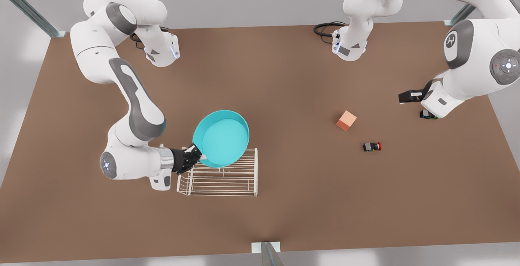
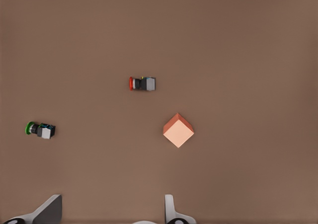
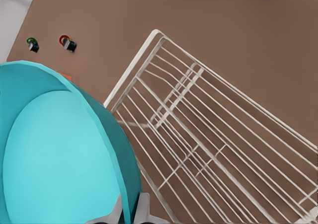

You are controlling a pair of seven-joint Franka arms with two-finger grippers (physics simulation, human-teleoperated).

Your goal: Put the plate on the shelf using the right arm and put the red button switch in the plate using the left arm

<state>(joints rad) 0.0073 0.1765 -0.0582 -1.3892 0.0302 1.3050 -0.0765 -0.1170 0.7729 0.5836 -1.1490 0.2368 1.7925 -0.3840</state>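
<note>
Two grippers: right gripper (image 1: 194, 157) pinches the plate (image 1: 222, 137) by its rim, tilted above the shelf (image 1: 221, 174), overhanging its far edge; left gripper (image 1: 408, 96), fingers spread, hovers right of the red button switch (image 1: 372, 147) on the worktop (image 1: 304, 201).

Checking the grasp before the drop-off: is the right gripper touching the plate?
Touching. The right wrist view shows the right gripper with its fingers closed on either side of the plate rim.
</note>
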